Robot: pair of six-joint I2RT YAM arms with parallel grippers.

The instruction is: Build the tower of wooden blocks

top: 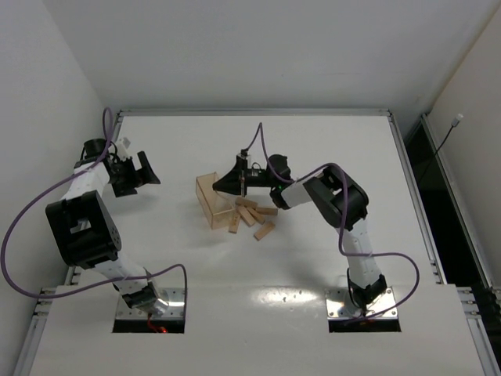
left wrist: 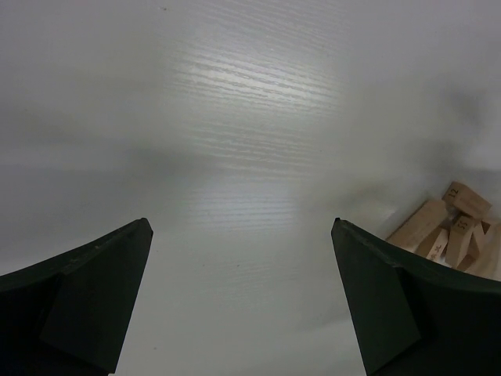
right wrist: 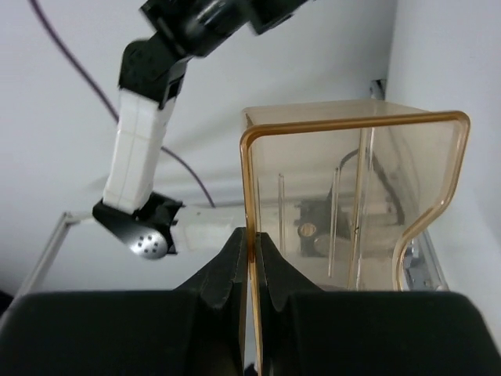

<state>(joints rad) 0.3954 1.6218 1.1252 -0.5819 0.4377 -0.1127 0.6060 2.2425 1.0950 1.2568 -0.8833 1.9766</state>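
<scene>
Several light tan wood blocks lie in a loose heap on the white table, just right of a tipped translucent orange-tan tray. No stacked tower shows. My right gripper is shut on the tray's thin wall; in the right wrist view the fingers pinch the tray's orange rim and hold the tray tilted up. My left gripper is open and empty over bare table, well left of the tray. In the left wrist view its gripper is wide apart, and the blocks show at the right edge.
One block lies a little apart at the heap's near right. The table's raised metal edge runs along the back. A purple cable loops around the left arm.
</scene>
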